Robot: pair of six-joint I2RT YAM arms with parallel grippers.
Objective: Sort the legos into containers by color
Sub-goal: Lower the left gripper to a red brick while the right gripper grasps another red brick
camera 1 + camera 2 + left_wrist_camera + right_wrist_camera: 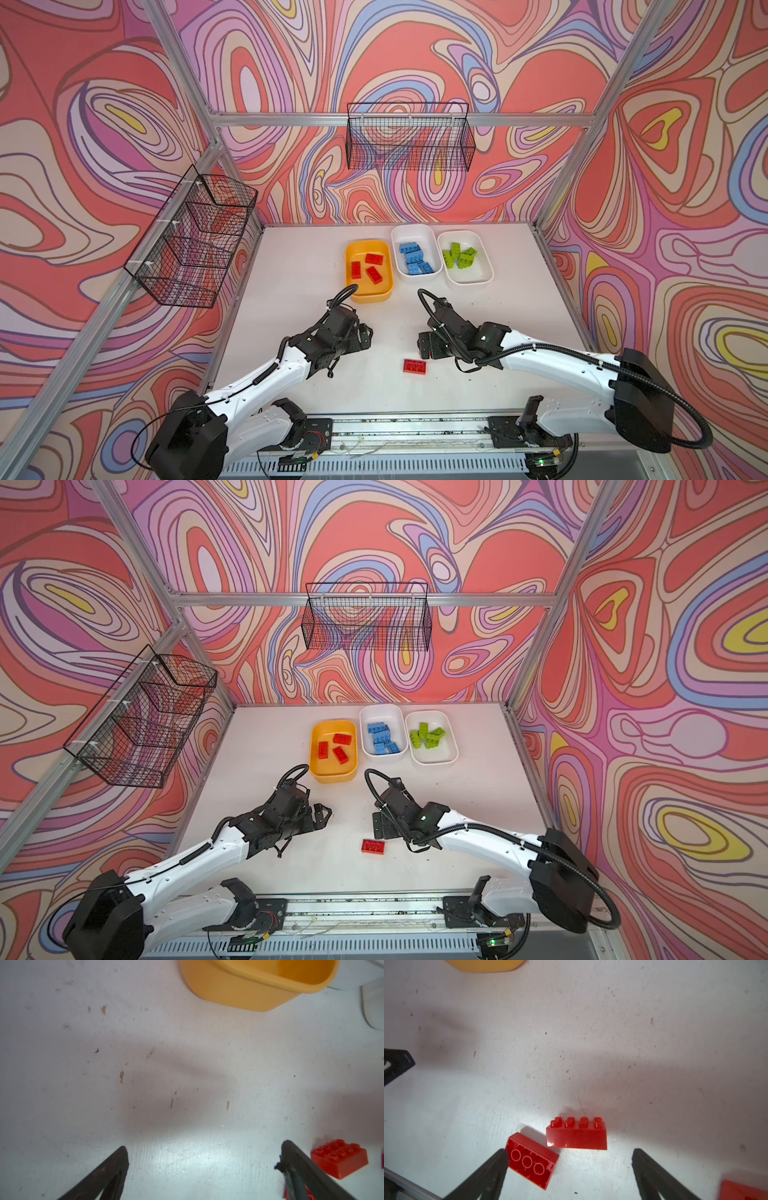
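The red legos (pixel 576 1138) are smooth, glossy plastic catching bright highlights, the yellow-orange container (pixel 239 991) is smooth satin plastic, the white counter (pixel 591 1043) is matt, scratched and speckled, and the wall baskets (pixel 409 137) are thin black wire mesh.

The table (pixel 291 270) lies open left of the yellow tub (pixel 369 297); red bricks (pixel 576 1138) clutter the middle.

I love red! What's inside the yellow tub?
Three red legos lie in the yellow tub. The left arm's cable covers its near corner.
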